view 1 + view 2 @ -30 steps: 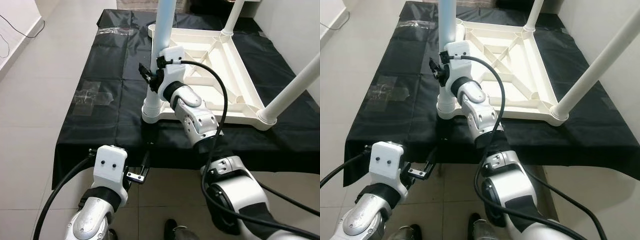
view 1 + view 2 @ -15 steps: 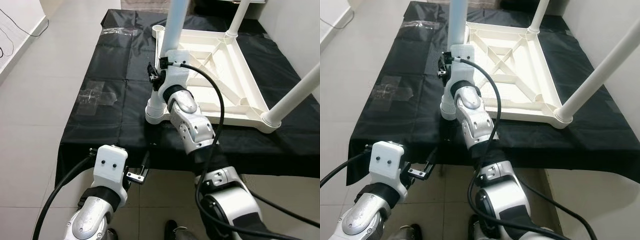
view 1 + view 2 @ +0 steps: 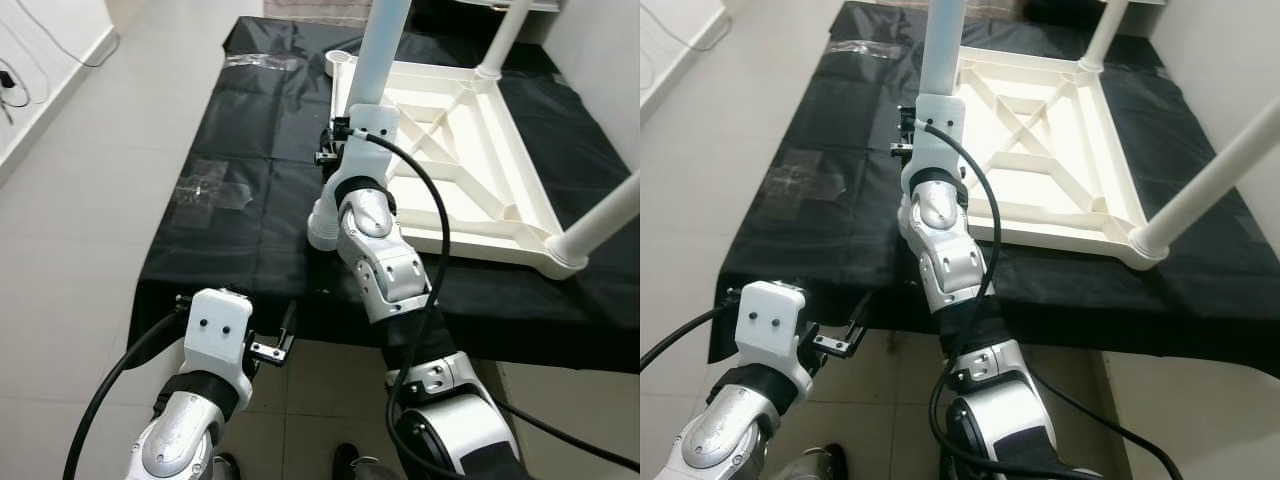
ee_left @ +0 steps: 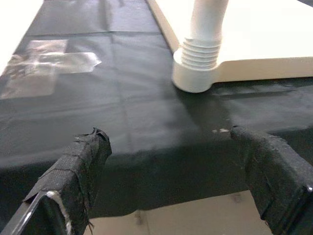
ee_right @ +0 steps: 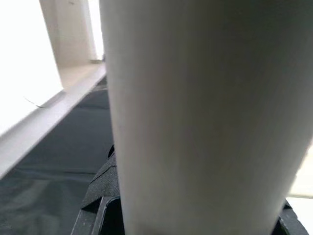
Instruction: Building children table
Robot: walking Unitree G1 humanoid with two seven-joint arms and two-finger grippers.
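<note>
- The right pincer [image 3: 335,155] is clamped on the near-left table leg [image 3: 378,55]; in the right wrist view the white leg [image 5: 195,117] stands close between its black fingers [image 5: 100,196].
- The right arm [image 3: 375,240] reaches forward from the robot's body up to that leg, with a black cable [image 3: 435,215] looping along it.
- That leg stands upright on the socket [image 4: 198,56] at the near-left corner of the white children's tabletop [image 3: 470,190].
- The tabletop lies upside down, ribbed underside up, on a black cloth [image 3: 250,160] spread over a low desk.
- Two more white legs stand upright on it: one at the near-right corner [image 3: 600,220], one at the far-right corner [image 3: 500,40].
- The far-left corner socket [image 3: 340,62] sits just behind the gripped leg.
- The left pincer [image 3: 275,345] hovers low, just off the desk's near edge; in the left wrist view its two taped fingers [image 4: 78,166] stand apart, holding nothing, and point towards the gripped leg's base.
- A strip of clear tape [image 3: 210,185] is stuck to the cloth, left of the tabletop and well apart from it.
- Pale floor tiles [image 3: 70,200] surround the desk.
</note>
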